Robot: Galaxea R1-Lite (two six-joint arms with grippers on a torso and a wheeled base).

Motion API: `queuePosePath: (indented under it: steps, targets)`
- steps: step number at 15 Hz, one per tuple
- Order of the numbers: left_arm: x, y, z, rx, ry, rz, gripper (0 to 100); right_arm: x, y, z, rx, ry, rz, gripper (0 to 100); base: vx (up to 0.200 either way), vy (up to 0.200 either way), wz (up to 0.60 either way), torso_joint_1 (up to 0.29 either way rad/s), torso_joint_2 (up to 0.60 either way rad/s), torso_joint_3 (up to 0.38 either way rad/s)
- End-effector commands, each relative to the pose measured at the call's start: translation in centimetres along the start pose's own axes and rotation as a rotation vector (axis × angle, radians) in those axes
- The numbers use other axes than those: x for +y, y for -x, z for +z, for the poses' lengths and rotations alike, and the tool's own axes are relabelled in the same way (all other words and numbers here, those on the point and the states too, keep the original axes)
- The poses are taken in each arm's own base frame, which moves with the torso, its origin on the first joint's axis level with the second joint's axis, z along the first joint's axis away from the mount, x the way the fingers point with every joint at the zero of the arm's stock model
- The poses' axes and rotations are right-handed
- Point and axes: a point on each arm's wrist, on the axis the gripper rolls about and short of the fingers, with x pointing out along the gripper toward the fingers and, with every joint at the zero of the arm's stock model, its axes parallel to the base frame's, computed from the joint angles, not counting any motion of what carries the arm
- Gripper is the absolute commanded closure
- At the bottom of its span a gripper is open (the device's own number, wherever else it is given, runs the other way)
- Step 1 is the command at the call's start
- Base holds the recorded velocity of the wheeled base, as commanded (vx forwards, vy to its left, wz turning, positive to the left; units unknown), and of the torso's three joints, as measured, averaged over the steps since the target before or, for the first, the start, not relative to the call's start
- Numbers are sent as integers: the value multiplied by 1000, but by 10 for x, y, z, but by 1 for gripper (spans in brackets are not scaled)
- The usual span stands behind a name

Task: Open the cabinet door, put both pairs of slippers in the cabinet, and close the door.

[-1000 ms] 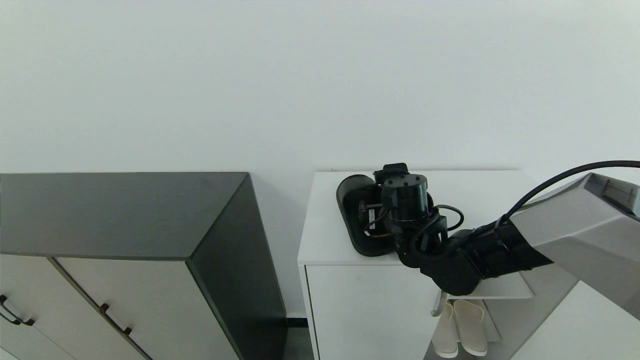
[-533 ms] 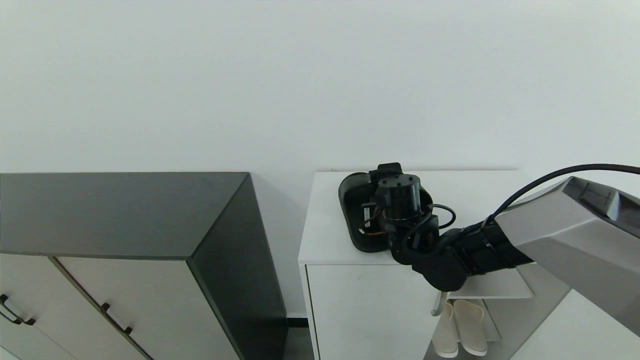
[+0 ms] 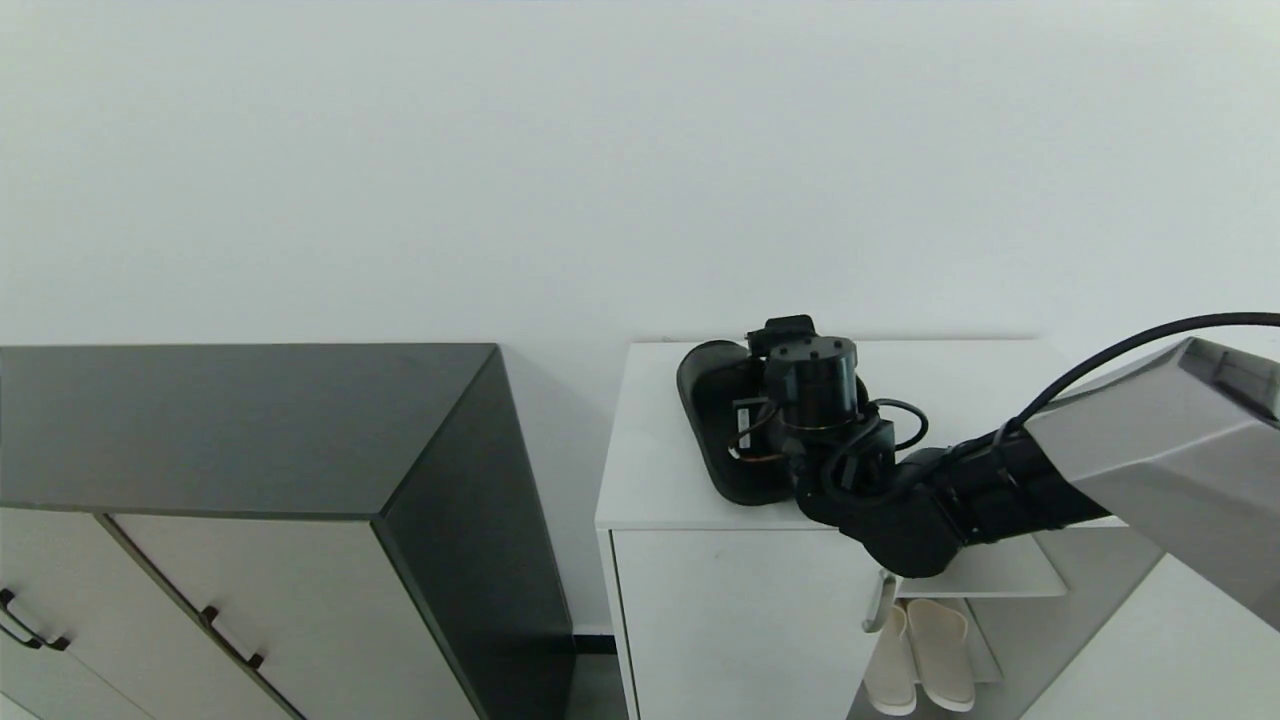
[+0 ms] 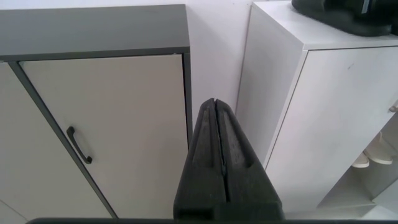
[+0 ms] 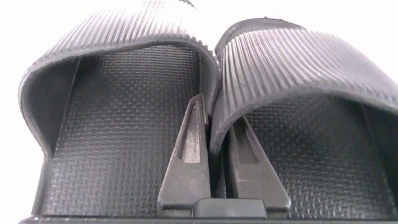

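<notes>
1. On the top of the white cabinet [image 3: 650, 480], the pair of black slippers [image 3: 715, 430] is laid side by side, the two touching along their inner edges.
2. The right hand [image 5: 210, 115] is set down onto this pair from the robot's side, with the wrist directly above the slippers in the head view.
3. In the right wrist view, one finger [image 5: 189, 162] is seen inside each slipper. The two neighbouring inner strap edges are pinched between the fingers.
4. The right hand is thus nearly closed, with only the thickness of the straps held in the gap.
5. A pair of white slippers [image 3: 920, 665] is seen upright on a low shelf in the open right-hand compartment of the white cabinet, below the right arm.
6. The left hand [image 4: 215, 107] is held in front of the gap between the white cabinet [image 4: 323, 106] and a dark-topped cabinet [image 4: 93, 31]. Its fingers are pressed fully together and nothing is held by it.
7. The black slippers are well apart from the left hand.
</notes>
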Motion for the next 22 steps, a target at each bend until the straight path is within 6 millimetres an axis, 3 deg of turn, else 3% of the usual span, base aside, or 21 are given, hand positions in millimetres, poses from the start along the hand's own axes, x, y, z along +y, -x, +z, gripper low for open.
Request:
queuePosePath:
  steps: [1,4,5,7,13,22]
  targets:
    - [0,0,0,2,0,1,100,-4,37,26,-43,-20,46,100,0,0,0,0,0,0]
    - [0,0,0,1,0,1,100,-10,83,26,-16,2,164,100,0,0,0,0,0,0]
    - [0,0,0,2,0,1,100,-19,108,18,17,29,231,100,0,0,0,0,0,0]
    - [0,0,0,2,-1,1,100,-32,129,11,40,37,286,100,0,0,0,0,0,0]
    - [0,0,0,2,-1,1,100,-33,130,7,52,42,297,100,0,0,0,0,0,0]
    - [0,0,0,1,0,1,100,-32,130,2,64,52,296,100,-200,0,0,4,5,3]
